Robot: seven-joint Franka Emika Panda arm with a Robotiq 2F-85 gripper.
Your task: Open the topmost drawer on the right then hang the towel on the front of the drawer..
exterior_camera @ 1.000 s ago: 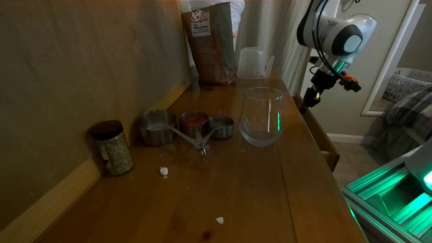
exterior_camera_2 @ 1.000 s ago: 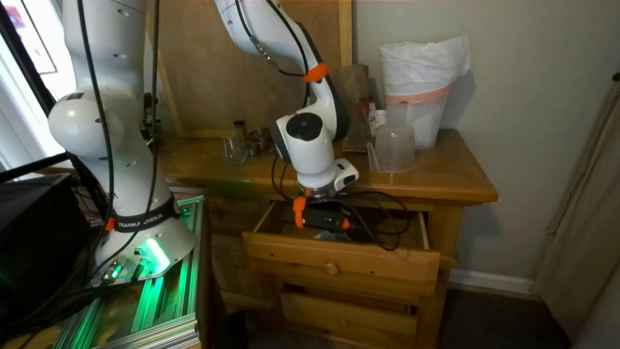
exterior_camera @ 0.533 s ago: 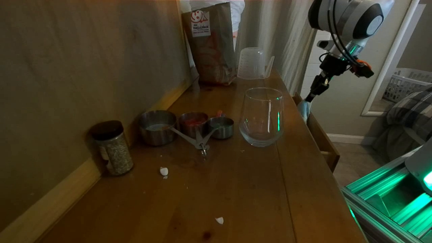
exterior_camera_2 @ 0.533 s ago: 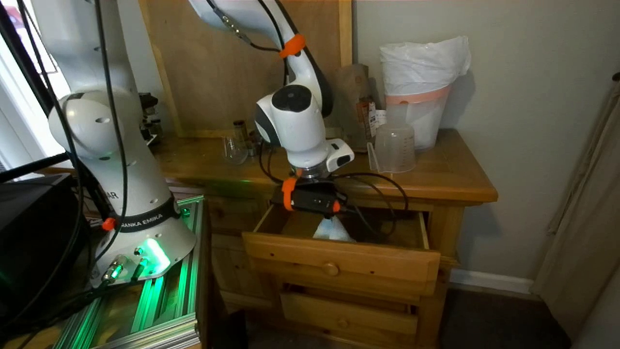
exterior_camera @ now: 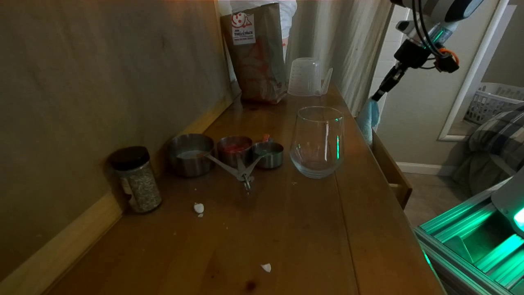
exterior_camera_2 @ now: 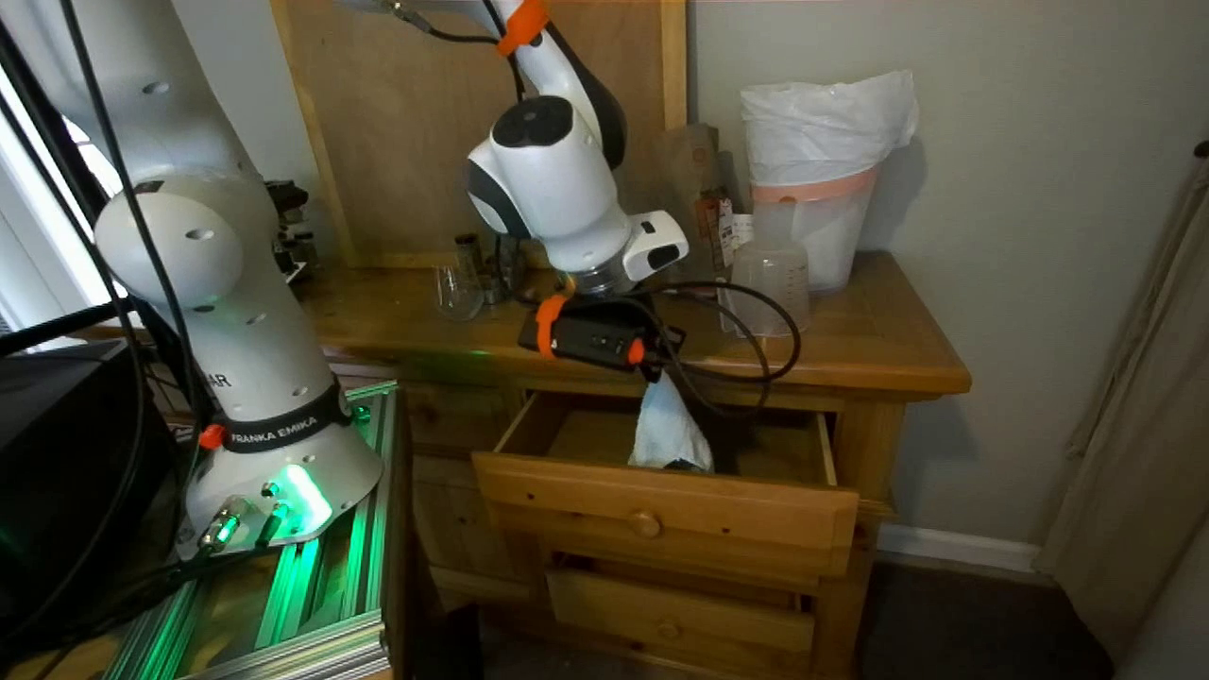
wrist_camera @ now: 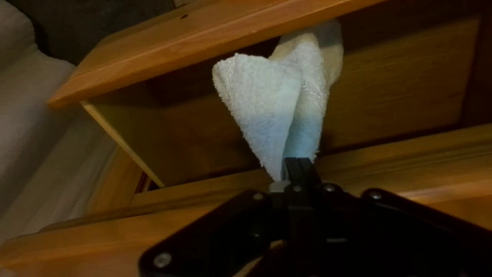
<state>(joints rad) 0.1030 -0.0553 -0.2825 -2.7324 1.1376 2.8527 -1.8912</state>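
The robot's gripper (exterior_camera: 376, 96) slants down above the pulled-out topmost drawer (exterior_camera_2: 746, 515), pinching the top of a pale bluish towel (wrist_camera: 265, 96). The cloth hangs in folds down into the drawer, its lower end behind the front panel (exterior_camera_2: 567, 491); whether it touches bottom I can't tell. Under it, a lower drawer (exterior_camera_2: 680, 609) stands partly out as well. In an exterior view, a plastic measuring jug (exterior_camera_2: 770, 297) stands on the dresser top (exterior_camera_2: 878, 340), at the right, near a white-lined bin (exterior_camera_2: 822, 170). In an exterior view, a stemless glass (exterior_camera: 317, 147) stands near the right edge, metal measuring cups (exterior_camera: 191, 162) left of it, a lidded jar (exterior_camera: 141, 184) at near left by the wall panel (exterior_camera: 102, 82), and a brown paper bag (exterior_camera: 258, 61) at the far end.
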